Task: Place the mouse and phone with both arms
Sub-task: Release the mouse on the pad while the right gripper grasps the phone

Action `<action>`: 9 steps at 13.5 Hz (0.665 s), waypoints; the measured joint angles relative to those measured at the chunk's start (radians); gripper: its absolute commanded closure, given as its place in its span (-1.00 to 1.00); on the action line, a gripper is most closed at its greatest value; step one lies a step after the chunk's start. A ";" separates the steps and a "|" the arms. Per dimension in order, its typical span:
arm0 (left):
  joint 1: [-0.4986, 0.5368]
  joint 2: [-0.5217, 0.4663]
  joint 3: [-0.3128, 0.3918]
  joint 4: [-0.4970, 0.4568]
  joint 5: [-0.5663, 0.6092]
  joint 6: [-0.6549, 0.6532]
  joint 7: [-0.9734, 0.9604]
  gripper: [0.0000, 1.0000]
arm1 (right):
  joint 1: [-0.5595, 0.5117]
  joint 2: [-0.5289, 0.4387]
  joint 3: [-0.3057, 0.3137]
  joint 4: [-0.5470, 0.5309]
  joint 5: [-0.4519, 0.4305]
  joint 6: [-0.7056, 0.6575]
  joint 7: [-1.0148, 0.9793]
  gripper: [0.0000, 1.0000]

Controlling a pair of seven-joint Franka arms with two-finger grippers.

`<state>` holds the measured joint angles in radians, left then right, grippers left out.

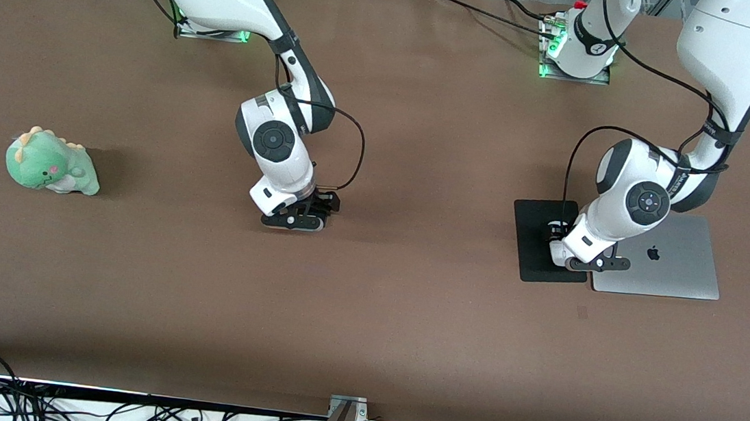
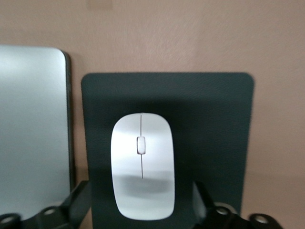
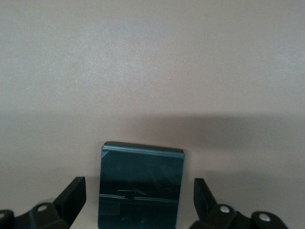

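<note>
Mouse on mat, phone on bare table, each lying between spread fingers.

Beside the closed laptop, the left end effector stands wide, astride the mouse, whose long axis runs straight out from it. Well apart from the laptop, toward the plush dinosaur, the right end effector stands wide over the phone, gripping nothing.

Mouse: white, glossy, oval, thin grey centre line with a small scroll button; lies flat on the black mat, near the mat's middle, long axis along the mat's longer side, clear of the mat's edges. Phone: black rounded-corner slab with a reflective face, lies flat on the bare brown table, well apart from the mat, toward the right arm's end.
</note>
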<state>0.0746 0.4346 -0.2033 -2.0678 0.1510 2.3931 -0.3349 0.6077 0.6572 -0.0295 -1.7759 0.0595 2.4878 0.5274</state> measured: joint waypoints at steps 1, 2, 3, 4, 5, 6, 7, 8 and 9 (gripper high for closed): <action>0.000 -0.022 -0.010 0.005 0.000 -0.016 0.000 -1.00 | 0.003 0.005 0.000 0.000 0.000 0.004 0.000 -1.00; -0.001 -0.048 -0.019 0.007 0.000 -0.027 0.000 -1.00 | 0.006 0.009 0.000 -0.001 0.000 0.010 0.000 -1.00; -0.001 -0.077 -0.025 0.009 0.000 -0.046 -0.001 -1.00 | 0.010 0.012 0.000 -0.001 0.000 0.016 0.000 -1.00; -0.001 -0.108 -0.027 0.010 0.000 -0.072 -0.001 -1.00 | 0.013 0.016 0.000 -0.002 0.000 0.021 0.000 -1.00; 0.000 -0.143 -0.027 0.011 0.000 -0.096 -0.001 -1.00 | 0.014 0.021 0.000 -0.002 0.000 0.023 0.000 -1.00; 0.001 -0.180 -0.027 0.013 0.000 -0.116 -0.001 -1.00 | 0.014 0.027 -0.001 -0.002 0.000 0.027 0.000 -1.00; 0.001 -0.219 -0.027 0.014 0.000 -0.140 -0.001 -1.00 | 0.014 0.034 -0.003 -0.003 0.000 0.031 0.000 -0.99; 0.001 -0.258 -0.028 0.020 0.000 -0.170 -0.001 -1.00 | 0.014 0.040 -0.006 -0.003 0.000 0.034 0.000 -0.96; 0.002 -0.291 -0.028 0.033 0.000 -0.211 -0.001 -1.00 | 0.014 0.045 -0.008 -0.003 0.000 0.038 0.000 -0.88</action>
<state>0.0762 0.1433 -0.2309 -2.0347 0.1510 2.1819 -0.3362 0.6220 0.7025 -0.0380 -1.7791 0.0595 2.5253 0.5274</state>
